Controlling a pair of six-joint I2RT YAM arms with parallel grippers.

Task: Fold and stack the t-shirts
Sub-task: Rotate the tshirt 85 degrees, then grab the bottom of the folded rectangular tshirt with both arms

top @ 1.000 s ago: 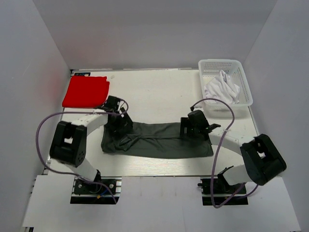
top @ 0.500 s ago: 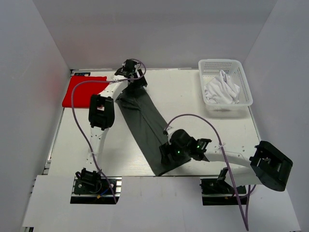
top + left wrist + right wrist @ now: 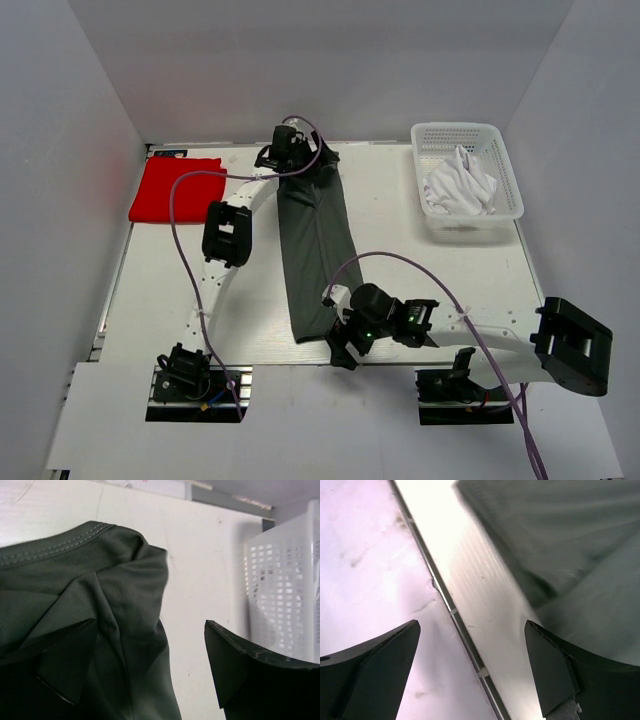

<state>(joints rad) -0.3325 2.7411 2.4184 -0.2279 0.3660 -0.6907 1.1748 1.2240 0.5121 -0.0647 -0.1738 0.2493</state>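
right gripper (image 3: 342, 343): 6 o'clock edge of table (image 3: 420, 270), fingers apart, holding nothing; shirt hem just beside it.
grey shirt (image 3: 315, 245): narrow strip through table centre, running 6 to 12 o'clock, far end bunched.
left gripper (image 3: 150, 623): 12 o'clock end of strip, fingers apart over the bunched cloth, not clamped.
red shirt (image 3: 178, 188): folded, 10 o'clock.
white shirt (image 3: 460, 185): crumpled in basket (image 3: 505, 165), 2 o'clock.
step: looks like grey strip laid out, crosswise fold pending.
next: probably pinch one end, carry it over the other; flatten the bunched end first.
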